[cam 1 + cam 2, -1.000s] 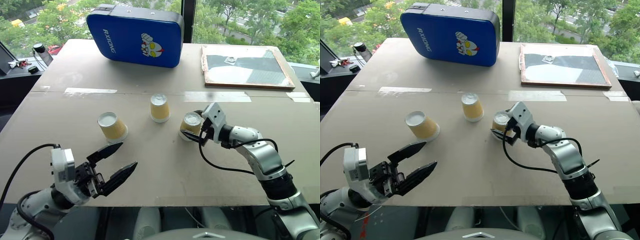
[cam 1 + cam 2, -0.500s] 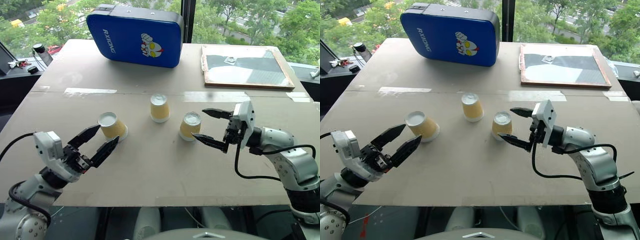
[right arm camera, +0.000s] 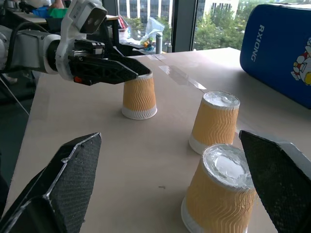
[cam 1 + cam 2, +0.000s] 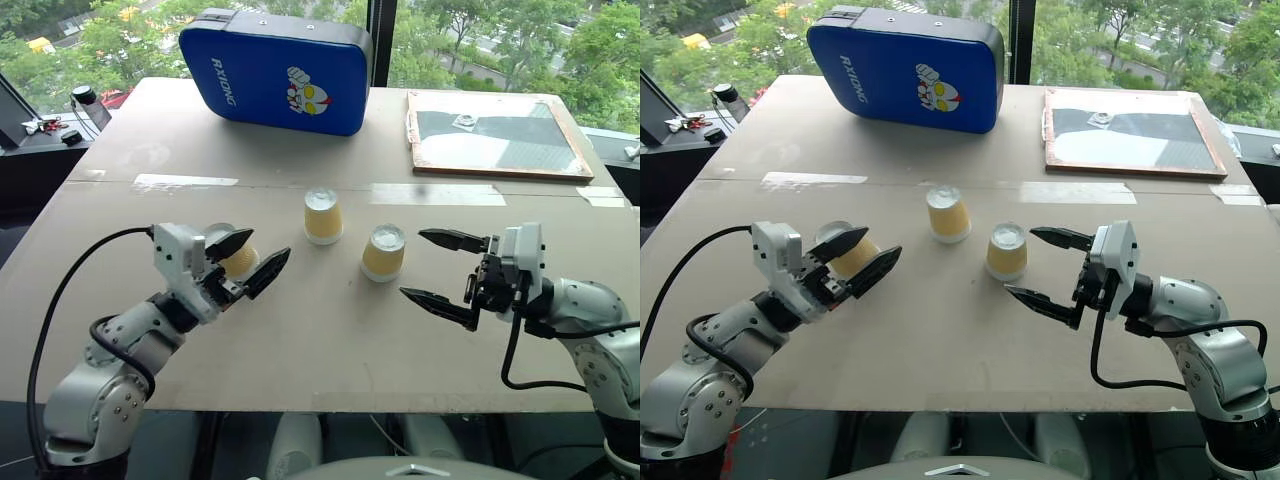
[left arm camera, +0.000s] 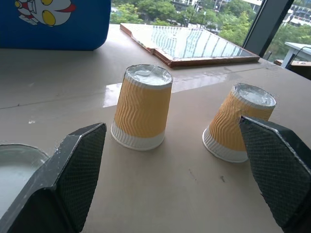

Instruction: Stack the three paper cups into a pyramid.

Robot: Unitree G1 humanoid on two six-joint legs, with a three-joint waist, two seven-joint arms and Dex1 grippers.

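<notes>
The right hand (image 4: 445,268) has backed off the right cup (image 4: 383,251), open and empty, while the open left hand (image 4: 250,258) has reached the left cup (image 4: 848,258); all three stand separately on the table (image 4: 330,340), nothing stacked.

The left claw (image 4: 252,258) hides much of 1 paper cup (image 4: 238,262).

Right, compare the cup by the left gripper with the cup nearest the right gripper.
The left cup sits outside the open fingers of the left gripper; the right cup stands clear of the open right gripper, which is beside it. The left cup is partly hidden by a finger; the right cup is in full view. Both are upside down on the table, yellow-orange and ribbed with white bases.
</notes>
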